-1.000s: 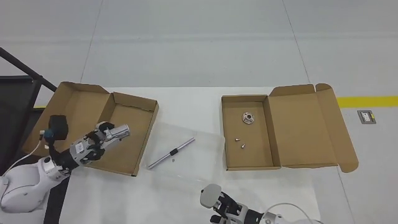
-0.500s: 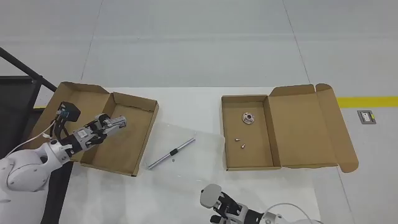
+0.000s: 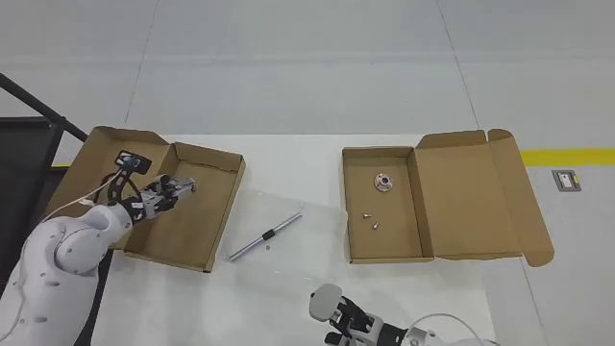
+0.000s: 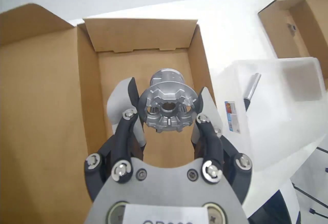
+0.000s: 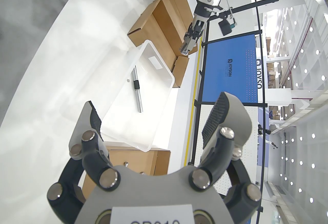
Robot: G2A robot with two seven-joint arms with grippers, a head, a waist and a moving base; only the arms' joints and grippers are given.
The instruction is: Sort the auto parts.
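My left gripper point(image 4: 166, 104) is shut on a silver hub-shaped metal part point(image 4: 165, 96), holding it above the floor of the left cardboard box point(image 4: 120, 68). From the top view, this gripper point(image 3: 180, 189) hangs over the box's point(image 3: 192, 235) far half. The right gripper point(image 5: 156, 109) stands open with nothing between its fingers, well above the table's near edge point(image 3: 346, 322). A metal rod point(image 3: 264, 235) and a small nut lie in a clear plastic tray point(image 3: 298, 255) in the middle.
The right cardboard box point(image 3: 384, 240) holds a round flange point(image 3: 382, 183) and two small bolts point(image 3: 370, 218); its lid lies open to the right. A black frame stands off the table's left side point(image 3: 29, 154).
The left arm swung round and its gripper, still holding the silver part, shifted toward the far side over the left box. The right arm stayed put.
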